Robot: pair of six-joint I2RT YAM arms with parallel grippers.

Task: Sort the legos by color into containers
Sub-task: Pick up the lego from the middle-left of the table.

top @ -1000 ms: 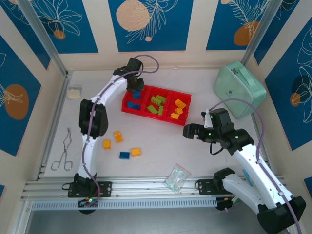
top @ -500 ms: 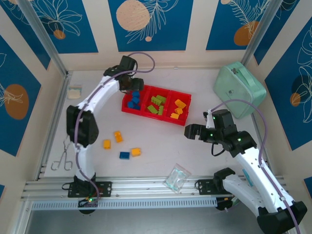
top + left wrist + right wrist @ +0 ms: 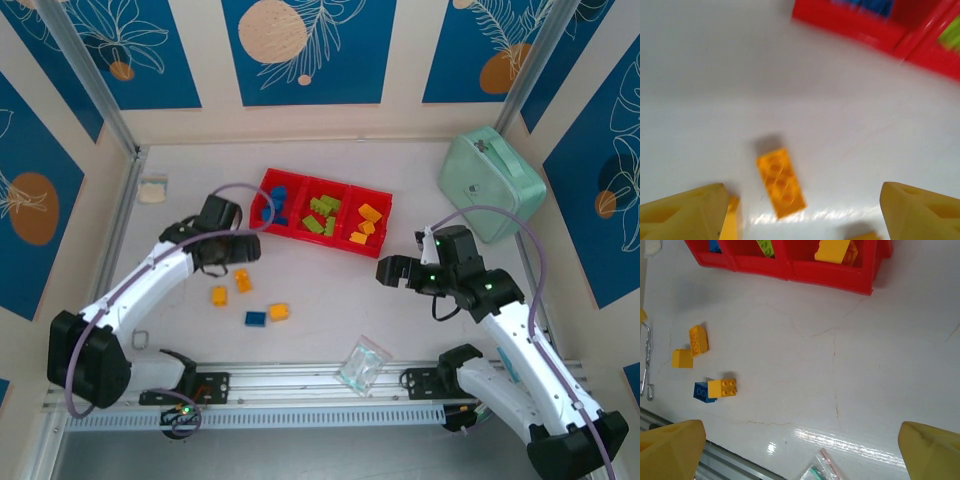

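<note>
Nearest the arm bases, a small clear plastic bag (image 3: 363,362) is lying on the white table (image 3: 330,290). Just beyond it to the left, a blue studded plastic brick (image 3: 256,319) is touching a square yellow-orange studded brick (image 3: 279,311). A little further on, a second small yellow-orange brick (image 3: 219,295) is sitting just beside an oblong yellow-orange brick (image 3: 242,280). All four are lying loose on the table, apart from the tray.

The left hand (image 3: 243,250) is hovering close to the oblong brick. In the left wrist view its yellow fingers (image 3: 685,212) are standing wide apart, released, with nothing between them. The right hand (image 3: 383,271) is hanging over bare table near the tray's right end. Its fingers (image 3: 670,452) are spread fully and are gripping nothing.

Beyond both hands, the long shallow red plastic tray (image 3: 805,272) is lying at a slant, its three square compartments side by side. The left compartment is holding blue bricks (image 3: 278,203), the middle one lime-green bricks (image 3: 322,214) and the right one yellow-orange bricks (image 3: 365,224). At the far right, well apart from the tray, a mint-green zipped case (image 3: 492,182) is resting near the wall.
</note>
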